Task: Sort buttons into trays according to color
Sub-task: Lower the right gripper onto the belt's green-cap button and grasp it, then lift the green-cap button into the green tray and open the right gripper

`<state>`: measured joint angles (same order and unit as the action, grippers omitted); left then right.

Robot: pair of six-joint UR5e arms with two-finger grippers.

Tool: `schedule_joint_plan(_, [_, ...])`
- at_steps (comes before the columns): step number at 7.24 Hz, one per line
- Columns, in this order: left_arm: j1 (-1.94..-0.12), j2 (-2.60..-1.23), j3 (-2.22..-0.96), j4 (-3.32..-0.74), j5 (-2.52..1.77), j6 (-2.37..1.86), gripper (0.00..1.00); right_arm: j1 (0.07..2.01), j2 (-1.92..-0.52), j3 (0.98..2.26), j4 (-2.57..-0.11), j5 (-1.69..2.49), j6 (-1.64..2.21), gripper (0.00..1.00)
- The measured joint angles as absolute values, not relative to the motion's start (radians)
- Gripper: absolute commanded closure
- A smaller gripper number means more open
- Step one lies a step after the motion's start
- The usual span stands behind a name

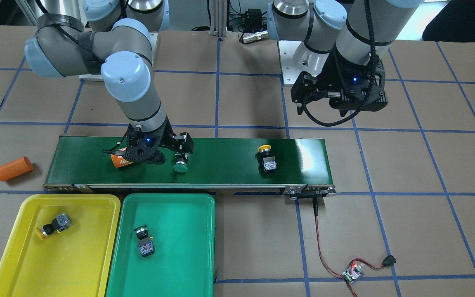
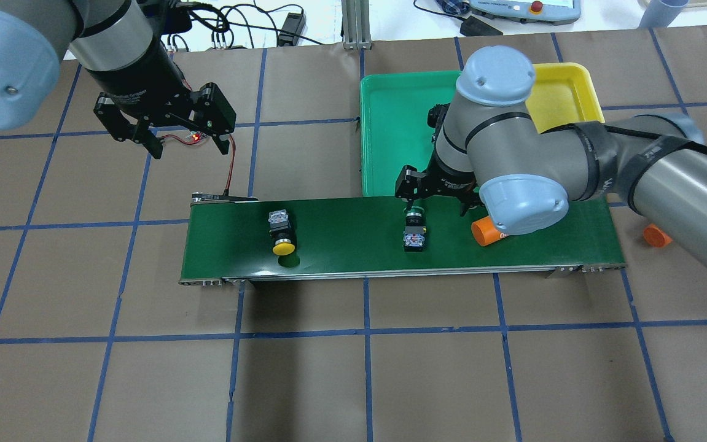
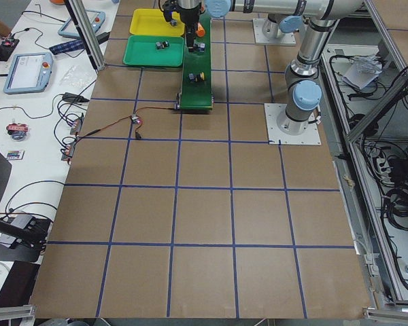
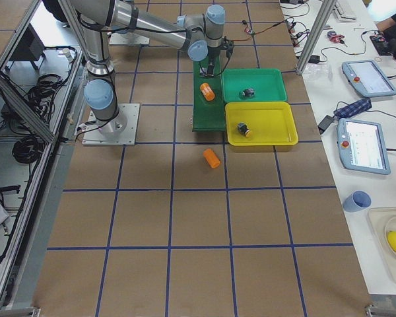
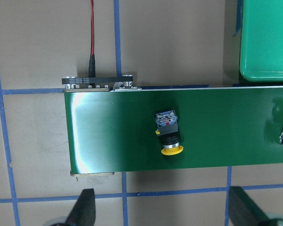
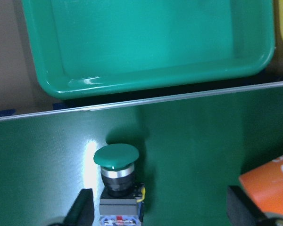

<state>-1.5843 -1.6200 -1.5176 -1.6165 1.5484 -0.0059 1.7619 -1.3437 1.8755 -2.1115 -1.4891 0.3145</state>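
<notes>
A green-capped button [image 6: 117, 169] lies on the conveyor belt [image 1: 220, 165] with its cap towards the green tray [image 6: 146, 42]. It also shows in the front view [image 1: 180, 166] and the overhead view [image 2: 414, 233]. My right gripper [image 6: 160, 212] is open and low over it, the button near one finger. A yellow-capped button [image 5: 167, 136] lies further along the belt [image 1: 267, 159]. My left gripper [image 5: 162, 212] is open and empty, raised above the belt. The yellow tray [image 1: 68, 199] holds a yellow button [image 1: 53, 226]. The green tray [image 1: 179, 264] holds a green button [image 1: 143, 241].
An orange cylinder [image 1: 119, 161] lies on the belt beside my right gripper. Another orange cylinder [image 1: 13, 168] lies on the table beyond the belt's end. A small circuit board [image 1: 353, 272] with a red wire lies near the belt's other end.
</notes>
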Motion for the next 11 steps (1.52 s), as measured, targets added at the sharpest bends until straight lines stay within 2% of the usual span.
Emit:
schedule_joint_plan(2, [-1.568,-1.616,-1.516,-1.622,1.56,0.0,0.0,1.791,-1.31,1.883,-2.128,-1.52,0.335,0.04])
schedule_joint_plan(3, [-1.567,-1.614,-1.515,-1.625,1.549,-0.002,0.0,1.794,-1.302,1.895,-2.13,-1.525,0.337,0.57])
schedule_joint_plan(4, [-1.567,-1.614,-1.515,-1.63,1.541,-0.01,0.0,1.795,-1.299,1.905,-2.127,-1.527,0.337,1.0])
schedule_joint_plan(8, [-1.566,-1.614,-1.513,-1.638,1.532,-0.034,0.0,1.778,-1.302,1.896,-2.103,-1.561,0.293,1.0])
schedule_joint_plan(11, [-1.565,-1.613,-1.51,-1.638,1.531,-0.036,0.0,1.722,-1.275,1.78,-2.119,-1.563,0.26,1.0])
